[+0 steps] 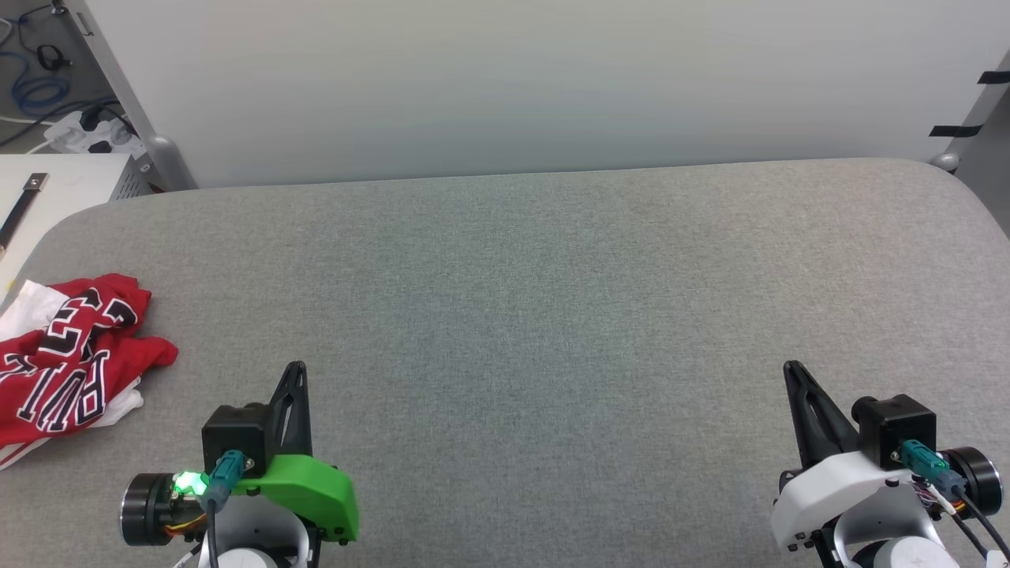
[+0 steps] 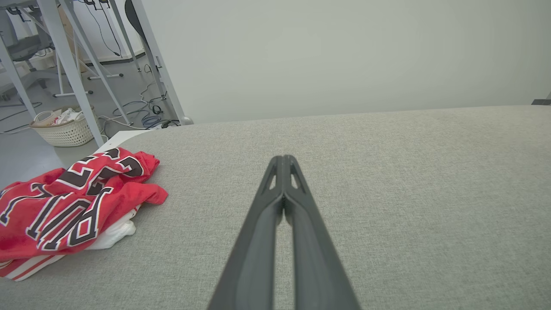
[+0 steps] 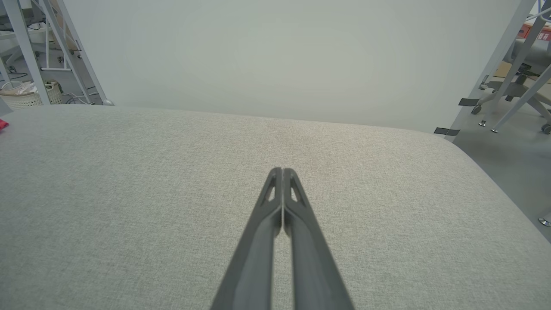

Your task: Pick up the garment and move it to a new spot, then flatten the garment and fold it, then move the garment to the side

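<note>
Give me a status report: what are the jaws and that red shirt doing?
Left jaws shut, empty; right jaws shut, empty. Garment crumpled at table's left edge, untouched. Nothing blocking the reach.

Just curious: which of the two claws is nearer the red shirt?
The left gripper, with the green cover; the garment lies close on its left. The right gripper, white-covered, sits far across.

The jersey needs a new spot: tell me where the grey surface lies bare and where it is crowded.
Bare: the grey surface from the garment across to its right edge, back to the white wall, and the gap between the left gripper and the right gripper. Crowded: only the near left edge, where the garment lies crumpled.
</note>
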Robot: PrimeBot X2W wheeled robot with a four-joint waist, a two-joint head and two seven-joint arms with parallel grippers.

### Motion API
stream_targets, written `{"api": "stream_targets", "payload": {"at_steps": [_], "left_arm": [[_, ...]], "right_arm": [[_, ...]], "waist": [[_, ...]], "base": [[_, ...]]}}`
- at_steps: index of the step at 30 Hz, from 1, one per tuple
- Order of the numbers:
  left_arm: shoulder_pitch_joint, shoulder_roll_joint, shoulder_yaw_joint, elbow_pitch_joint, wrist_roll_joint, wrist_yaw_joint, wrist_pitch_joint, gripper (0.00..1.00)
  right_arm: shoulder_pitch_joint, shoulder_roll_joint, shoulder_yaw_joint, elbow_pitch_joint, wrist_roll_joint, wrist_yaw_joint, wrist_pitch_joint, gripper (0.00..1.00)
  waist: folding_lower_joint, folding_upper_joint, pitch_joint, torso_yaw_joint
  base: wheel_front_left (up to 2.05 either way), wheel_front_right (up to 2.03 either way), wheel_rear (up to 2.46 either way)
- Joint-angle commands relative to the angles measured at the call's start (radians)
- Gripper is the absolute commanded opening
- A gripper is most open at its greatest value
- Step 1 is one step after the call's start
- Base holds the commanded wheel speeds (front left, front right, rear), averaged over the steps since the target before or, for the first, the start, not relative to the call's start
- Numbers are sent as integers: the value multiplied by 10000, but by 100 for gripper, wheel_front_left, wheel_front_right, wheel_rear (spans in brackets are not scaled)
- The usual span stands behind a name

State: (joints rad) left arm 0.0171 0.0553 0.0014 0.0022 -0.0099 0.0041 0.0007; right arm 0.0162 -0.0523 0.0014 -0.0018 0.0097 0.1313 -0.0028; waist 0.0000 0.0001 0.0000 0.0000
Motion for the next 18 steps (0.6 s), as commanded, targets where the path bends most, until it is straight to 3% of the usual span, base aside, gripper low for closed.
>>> {"api": "stream_targets", "payload": {"at_steps": [1, 14, 15, 18], "left_arm": [[-171, -51, -14, -22, 99, -41, -7, 0], [-171, -51, -14, -22, 99, -41, -7, 0], [0, 0, 0, 0, 0, 0, -1, 100], [10, 2, 1, 1, -5, 5, -5, 100]], "right_arm": [[-162, 21, -14, 18, -97, -6, 28, 0], [-162, 21, -14, 18, -97, -6, 28, 0], [0, 0, 0, 0, 0, 2, -1, 100], [6, -4, -4, 1, 7, 0, -5, 100]], "waist": [[0, -1, 0, 0], [0, -1, 0, 0], [0, -1, 0, 0], [0, -1, 2, 0]], "base": [[0, 0, 0], [0, 0, 0], [0, 0, 0], [0, 0, 0]]}}
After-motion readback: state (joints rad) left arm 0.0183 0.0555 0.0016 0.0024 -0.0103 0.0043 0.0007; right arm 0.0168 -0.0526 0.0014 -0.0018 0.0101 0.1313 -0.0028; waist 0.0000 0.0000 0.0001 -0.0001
